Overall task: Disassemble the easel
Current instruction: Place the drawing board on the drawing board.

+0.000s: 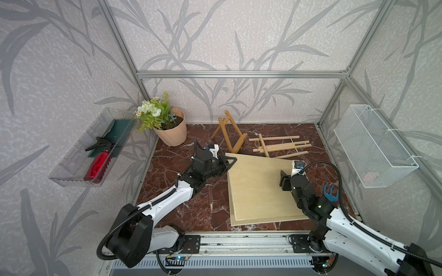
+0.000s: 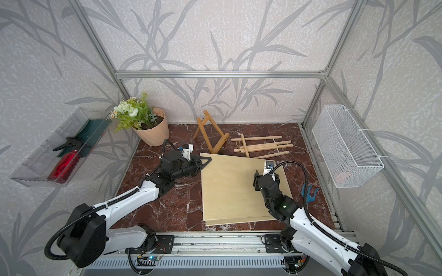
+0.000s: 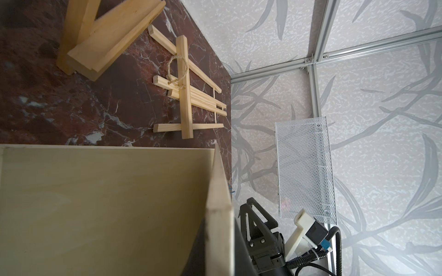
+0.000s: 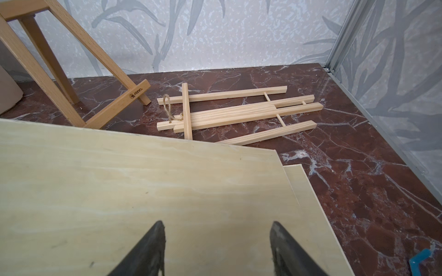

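Note:
A beech easel (image 1: 230, 133) stands at the back of the table, also in the right wrist view (image 4: 59, 78). To its right a folded pine easel (image 1: 279, 147) lies flat, a twine loop (image 4: 167, 107) at one end. Two plywood boards lie stacked in front of them; the upper board (image 1: 260, 186) covers most of the lower board (image 4: 295, 174). My left gripper (image 1: 230, 163) is shut on the upper board's far left corner, whose edge (image 3: 220, 215) runs between the jaws. Over the board's right part hovers my right gripper (image 4: 216, 229), open and holding nothing.
A flower pot (image 1: 171, 130) stands at the back left. On the left wall a clear tray (image 1: 71, 176) holds a red spray bottle (image 1: 98, 165). A white wire basket (image 1: 373, 145) hangs on the right wall. A blue plastic piece (image 1: 331, 193) lies beside the right arm.

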`<action>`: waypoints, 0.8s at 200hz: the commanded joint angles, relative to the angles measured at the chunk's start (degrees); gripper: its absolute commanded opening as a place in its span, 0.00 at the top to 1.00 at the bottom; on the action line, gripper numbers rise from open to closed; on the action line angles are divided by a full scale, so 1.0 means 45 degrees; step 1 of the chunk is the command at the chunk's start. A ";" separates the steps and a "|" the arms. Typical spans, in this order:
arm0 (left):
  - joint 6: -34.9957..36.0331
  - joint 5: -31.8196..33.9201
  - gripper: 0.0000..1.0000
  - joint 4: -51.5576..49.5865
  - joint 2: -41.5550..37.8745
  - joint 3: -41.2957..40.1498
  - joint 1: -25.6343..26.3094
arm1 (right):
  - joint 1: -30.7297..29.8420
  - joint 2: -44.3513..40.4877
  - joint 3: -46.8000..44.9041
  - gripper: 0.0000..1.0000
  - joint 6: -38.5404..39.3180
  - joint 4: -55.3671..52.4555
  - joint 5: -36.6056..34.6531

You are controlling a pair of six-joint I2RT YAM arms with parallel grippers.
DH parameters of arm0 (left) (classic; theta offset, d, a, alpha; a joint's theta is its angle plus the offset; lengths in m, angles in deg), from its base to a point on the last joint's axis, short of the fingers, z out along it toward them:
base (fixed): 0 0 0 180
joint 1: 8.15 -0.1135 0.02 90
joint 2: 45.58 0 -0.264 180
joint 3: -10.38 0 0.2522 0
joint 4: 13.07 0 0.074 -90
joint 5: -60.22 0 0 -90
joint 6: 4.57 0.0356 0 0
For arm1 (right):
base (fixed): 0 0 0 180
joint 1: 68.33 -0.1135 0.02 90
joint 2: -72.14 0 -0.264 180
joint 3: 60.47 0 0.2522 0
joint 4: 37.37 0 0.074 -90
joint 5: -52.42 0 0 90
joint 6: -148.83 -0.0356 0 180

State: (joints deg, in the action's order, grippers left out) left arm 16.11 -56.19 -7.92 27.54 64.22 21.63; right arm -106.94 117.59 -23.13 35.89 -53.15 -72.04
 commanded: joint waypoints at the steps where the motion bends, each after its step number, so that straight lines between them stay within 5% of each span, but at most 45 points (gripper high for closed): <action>1: -0.0575 -0.1362 1.00 0.1921 0.0168 0.0081 0.0151 | 0.0084 0.0043 0.0367 0.31 -0.0196 -0.0066 0.0080; 75: -0.0855 -0.0784 1.00 0.3290 0.2080 -0.0168 0.0560 | 0.0121 0.0154 0.0344 0.32 -0.0274 -0.0018 0.0235; 160: 0.0612 0.0019 1.00 0.2020 0.2827 -0.0356 0.0116 | 0.0132 0.0183 0.0289 0.32 -0.0408 0.0117 0.0604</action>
State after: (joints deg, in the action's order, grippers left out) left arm 14.34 -58.20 4.91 38.88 62.36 23.16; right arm -106.61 118.25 -23.09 34.78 -53.13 -69.81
